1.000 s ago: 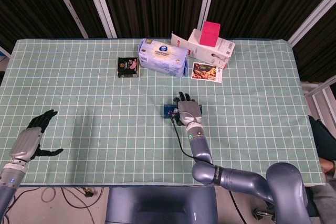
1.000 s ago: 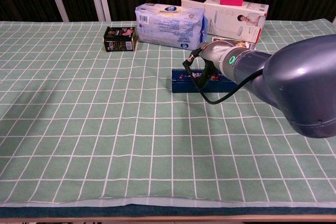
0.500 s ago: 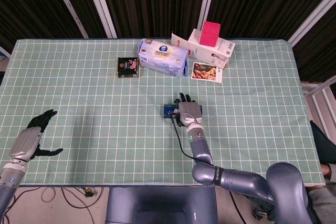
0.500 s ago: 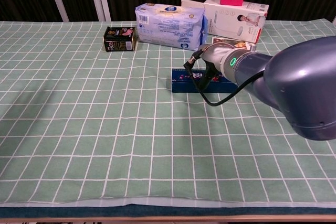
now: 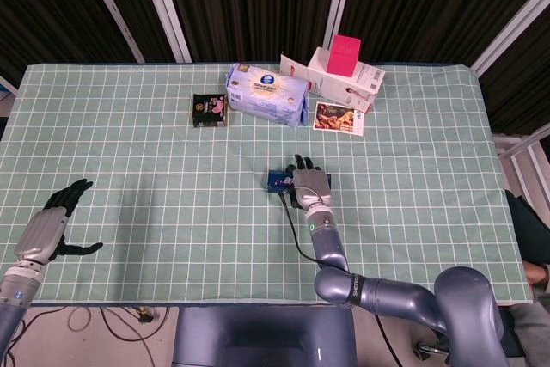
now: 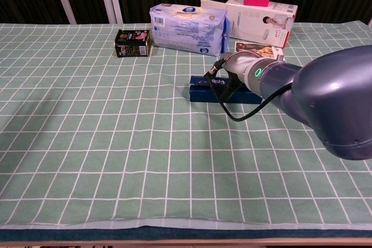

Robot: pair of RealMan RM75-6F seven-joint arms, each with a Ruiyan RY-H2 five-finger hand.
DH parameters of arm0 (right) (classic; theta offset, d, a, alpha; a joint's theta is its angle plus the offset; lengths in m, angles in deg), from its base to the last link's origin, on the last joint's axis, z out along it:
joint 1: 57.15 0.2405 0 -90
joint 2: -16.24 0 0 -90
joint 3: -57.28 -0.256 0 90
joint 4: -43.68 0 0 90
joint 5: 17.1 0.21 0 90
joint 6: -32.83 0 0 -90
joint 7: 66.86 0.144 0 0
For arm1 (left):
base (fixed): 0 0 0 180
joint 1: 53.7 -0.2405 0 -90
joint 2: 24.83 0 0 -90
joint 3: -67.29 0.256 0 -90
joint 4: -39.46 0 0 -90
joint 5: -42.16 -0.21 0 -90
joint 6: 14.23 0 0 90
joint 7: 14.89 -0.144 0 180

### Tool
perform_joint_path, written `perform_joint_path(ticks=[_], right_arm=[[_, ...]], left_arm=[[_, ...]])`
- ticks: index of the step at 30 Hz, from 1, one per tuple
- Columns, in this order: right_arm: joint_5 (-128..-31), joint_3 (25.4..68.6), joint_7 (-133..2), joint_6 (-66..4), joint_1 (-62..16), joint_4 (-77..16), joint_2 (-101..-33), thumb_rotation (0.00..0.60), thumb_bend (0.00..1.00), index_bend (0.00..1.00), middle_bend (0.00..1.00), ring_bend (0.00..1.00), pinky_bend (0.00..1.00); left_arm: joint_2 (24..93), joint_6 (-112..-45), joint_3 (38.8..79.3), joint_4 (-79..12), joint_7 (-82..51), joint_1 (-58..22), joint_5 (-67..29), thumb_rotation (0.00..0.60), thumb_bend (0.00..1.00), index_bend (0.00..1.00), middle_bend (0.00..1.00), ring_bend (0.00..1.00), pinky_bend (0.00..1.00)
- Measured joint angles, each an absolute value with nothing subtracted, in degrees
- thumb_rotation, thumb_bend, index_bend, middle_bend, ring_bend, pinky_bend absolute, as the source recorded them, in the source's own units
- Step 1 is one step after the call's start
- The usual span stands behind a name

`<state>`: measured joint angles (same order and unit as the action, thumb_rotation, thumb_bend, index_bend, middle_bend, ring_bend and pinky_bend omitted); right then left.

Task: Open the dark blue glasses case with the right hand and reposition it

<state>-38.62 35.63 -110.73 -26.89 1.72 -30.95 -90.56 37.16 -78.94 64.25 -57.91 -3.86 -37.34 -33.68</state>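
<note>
While the big green counter [image 5: 129, 143] holds everything, the right hand [image 5: 311, 185] lies on the glasses case [image 6: 203, 92], fingers [image 5: 300, 162] spread over it; a grip is unclear. The left hand [image 5: 47, 231] rests open, far away.

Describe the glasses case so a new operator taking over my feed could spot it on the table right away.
Start at the cluster of packages along the table's far edge, led by the pale blue tissue pack, and come toward the robot to mid-table. There the right hand rests on a low, flat box, the dark blue glasses case. It is the only dark blue item, lying alone, away from the far packages.
</note>
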Motion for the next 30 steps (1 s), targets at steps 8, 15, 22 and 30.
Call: perform_joint_path(ticks=[8,15,22,30], right_arm=[[-38.6,35.5,-110.8,-27.2,1.8,-30.9,-90.5,0.600,0.71,0.27,0.00,0.00,0.24],[-38.4,34.9,-111.1,-26.7,2.4,-29.1,-90.4,0.600,0.70,0.27,0.00,0.00,0.24],[-38.2,34.0,-112.0,-25.8,3.8,-25.5,-90.3,0.600,0.68,0.25,0.00,0.00,0.24],[-37.3,31.9,-113.1,-25.0,5.3,-19.6,-89.6,0.600,0.54,0.18,0.00,0.00,0.24]], left_arm=[[37.1,-79.0,64.2,-58.0,-3.6,-37.4,-33.7,0.600,0.01,0.00,0.00,0.00,0.00],[37.1,-79.0,64.2,-58.0,-3.5,-37.4,-33.7,0.600,0.01,0.00,0.00,0.00,0.00],[37.1,-79.0,64.2,-58.0,-3.7,-37.5,-33.4,0.600,0.01,0.00,0.00,0.00,0.00],[37.1,-79.2,64.1,-58.1,-3.8,-37.5,-33.3,0.600,0.01,0.00,0.00,0.00,0.00]])
